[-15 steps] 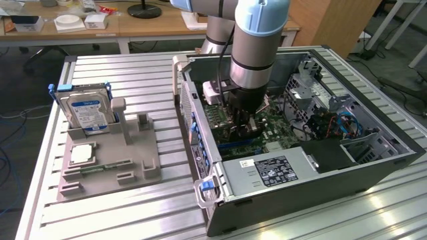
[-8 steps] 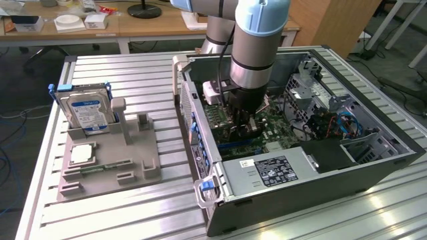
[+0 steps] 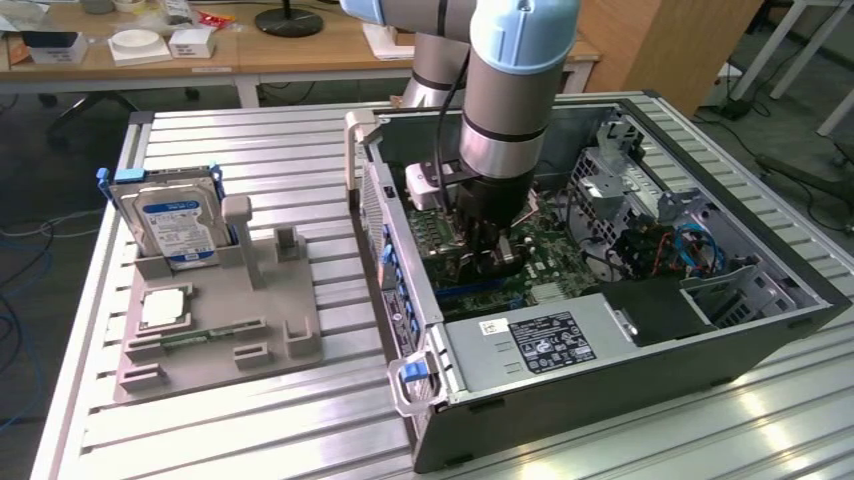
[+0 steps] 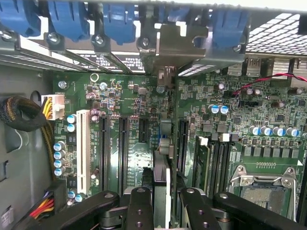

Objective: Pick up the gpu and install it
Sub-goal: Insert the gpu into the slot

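Gripper (image 4: pixel 161 201) was clenched on the gpu (image 4: pixel 161 184), held edge-on over the motherboard (image 4: pixel 129 143) inside the PC case (image 3: pixel 747 330). Judged best: keep card upright, align w/ slot, bracket to rear opening. Counted: 1 gpu, 1 hard drive (image 3: pixel 171 225) on the exterior view's left.

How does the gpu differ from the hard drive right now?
The gpu is held edge-on in the gripper inside the computer case, over the motherboard; the hard drive stands in the grey holder outside. The gpu looks thin and dark; the hard drive is silver with a blue label. Both stand on edge.
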`<state>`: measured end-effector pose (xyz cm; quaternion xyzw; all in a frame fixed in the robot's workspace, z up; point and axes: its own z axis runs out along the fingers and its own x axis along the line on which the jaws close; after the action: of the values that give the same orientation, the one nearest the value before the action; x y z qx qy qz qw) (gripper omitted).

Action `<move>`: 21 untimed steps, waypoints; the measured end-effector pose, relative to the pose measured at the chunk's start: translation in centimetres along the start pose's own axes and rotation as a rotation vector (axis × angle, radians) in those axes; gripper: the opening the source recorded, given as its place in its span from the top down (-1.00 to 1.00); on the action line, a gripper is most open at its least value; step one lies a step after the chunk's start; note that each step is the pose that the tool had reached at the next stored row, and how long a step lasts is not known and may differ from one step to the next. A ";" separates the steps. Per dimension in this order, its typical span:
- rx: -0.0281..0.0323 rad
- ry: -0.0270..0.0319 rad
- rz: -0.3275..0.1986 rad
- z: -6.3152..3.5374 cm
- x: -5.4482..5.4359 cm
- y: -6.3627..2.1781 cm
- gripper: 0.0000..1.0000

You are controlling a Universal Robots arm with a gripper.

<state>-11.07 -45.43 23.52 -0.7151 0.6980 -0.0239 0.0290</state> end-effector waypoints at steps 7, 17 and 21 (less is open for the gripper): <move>-0.0006 -0.0006 0.000 0.09 0.1 0.01 0.46; -0.0020 -0.0006 0.000 0.04 0.1 0.04 0.46; -0.0014 -0.0006 0.000 -0.01 0.1 0.16 0.46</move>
<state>-11.23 -45.55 23.52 -0.7151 0.6981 -0.0232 0.0287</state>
